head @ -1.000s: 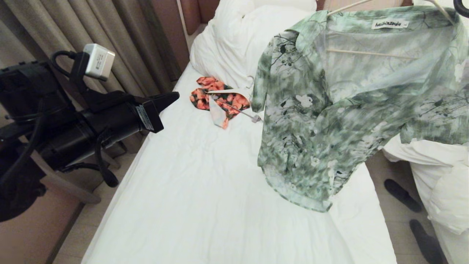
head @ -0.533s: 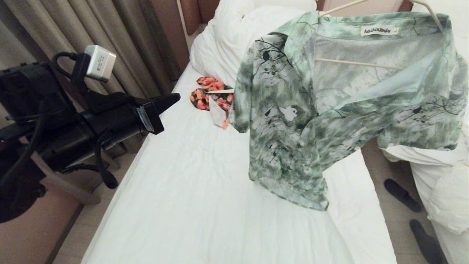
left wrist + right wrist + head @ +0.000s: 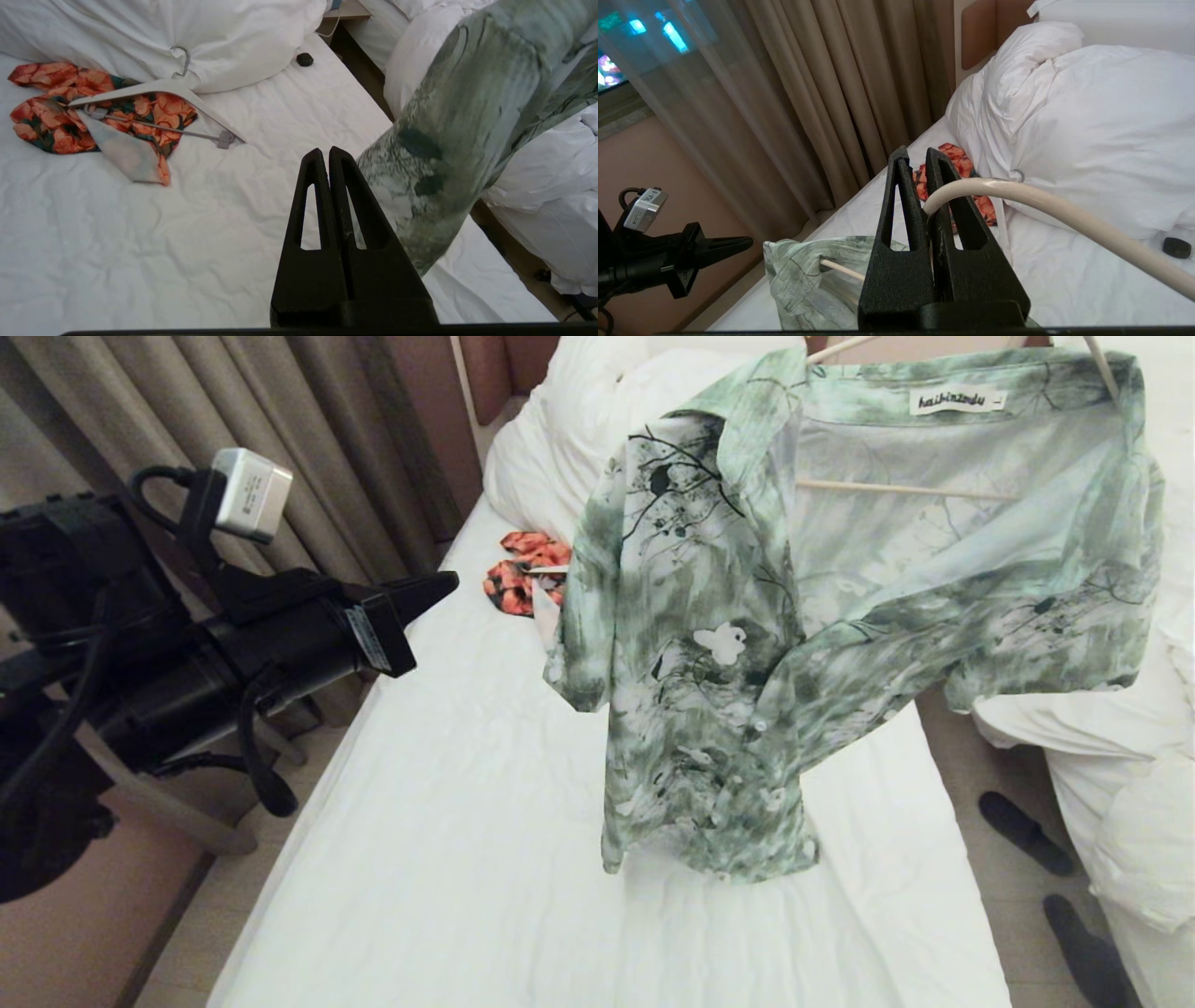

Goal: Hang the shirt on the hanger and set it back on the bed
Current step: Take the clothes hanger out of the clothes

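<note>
The right gripper [image 3: 924, 156] pinches the hanger [image 3: 1045, 203]; the left gripper [image 3: 439, 586], at 9 o'clock, is pressed together, empty. The shirt [image 3: 840, 616] hangs above the bed [image 3: 467, 849], now swung further toward 9 o'clock, hiding more orange garment [image 3: 518, 574]. The hanger's hook is cut off in the head view.

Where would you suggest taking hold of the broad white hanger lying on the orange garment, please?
Probably at the white hanger's neck, just below its metal hook, coming from above. It lies flat on the orange garment, so its arms offer little to get under, while the hook curls up against the pillow, leaving some room.
</note>
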Available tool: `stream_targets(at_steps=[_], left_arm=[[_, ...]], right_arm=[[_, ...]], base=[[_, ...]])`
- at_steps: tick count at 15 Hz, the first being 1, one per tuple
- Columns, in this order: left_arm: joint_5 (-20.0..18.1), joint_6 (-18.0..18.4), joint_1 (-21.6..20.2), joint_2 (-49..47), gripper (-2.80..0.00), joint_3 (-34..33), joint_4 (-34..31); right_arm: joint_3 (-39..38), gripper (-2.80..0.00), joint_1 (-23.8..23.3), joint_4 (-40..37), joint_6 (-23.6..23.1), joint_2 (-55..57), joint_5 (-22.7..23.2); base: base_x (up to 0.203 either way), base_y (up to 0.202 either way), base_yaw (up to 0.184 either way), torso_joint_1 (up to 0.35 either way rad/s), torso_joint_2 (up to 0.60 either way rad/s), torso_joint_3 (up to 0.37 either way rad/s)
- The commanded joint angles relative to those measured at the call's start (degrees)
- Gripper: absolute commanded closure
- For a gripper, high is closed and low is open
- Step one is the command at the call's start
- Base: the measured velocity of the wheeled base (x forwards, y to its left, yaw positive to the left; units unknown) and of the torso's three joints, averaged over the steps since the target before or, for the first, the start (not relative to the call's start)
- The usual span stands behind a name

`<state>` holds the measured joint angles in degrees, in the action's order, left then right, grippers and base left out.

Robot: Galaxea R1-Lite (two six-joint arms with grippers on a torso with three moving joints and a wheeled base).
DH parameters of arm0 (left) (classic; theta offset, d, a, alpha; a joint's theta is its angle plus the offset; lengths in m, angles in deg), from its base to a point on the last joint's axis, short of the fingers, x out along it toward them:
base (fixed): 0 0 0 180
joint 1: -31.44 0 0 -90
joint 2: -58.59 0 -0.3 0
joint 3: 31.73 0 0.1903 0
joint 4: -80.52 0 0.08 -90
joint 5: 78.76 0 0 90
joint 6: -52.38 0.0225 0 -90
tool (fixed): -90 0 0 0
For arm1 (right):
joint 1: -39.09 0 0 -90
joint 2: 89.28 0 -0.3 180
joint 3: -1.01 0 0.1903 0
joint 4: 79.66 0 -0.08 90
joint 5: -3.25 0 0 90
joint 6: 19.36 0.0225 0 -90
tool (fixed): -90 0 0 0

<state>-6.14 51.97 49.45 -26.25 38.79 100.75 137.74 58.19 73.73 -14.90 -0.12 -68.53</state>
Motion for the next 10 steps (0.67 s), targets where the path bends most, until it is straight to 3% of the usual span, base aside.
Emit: stream_targets(at_steps=[1,10], left_arm=[[-0.11,-0.02,-0.09,0.16,0.0,0.04,0.26],[-0.11,-0.2,-0.44,-0.14,0.0,-0.04,0.52]], right_arm=[[0.02,0.0,0.06,0.06,0.02,-0.13,0.15],[-0.07,0.0,-0.03,-0.89,-0.33,-0.66,0.15]], base=[[0.0,0.0,0.0,0.0,0.0,0.0],[0.0,0.0,0.0,0.0,0.0,0.0]])
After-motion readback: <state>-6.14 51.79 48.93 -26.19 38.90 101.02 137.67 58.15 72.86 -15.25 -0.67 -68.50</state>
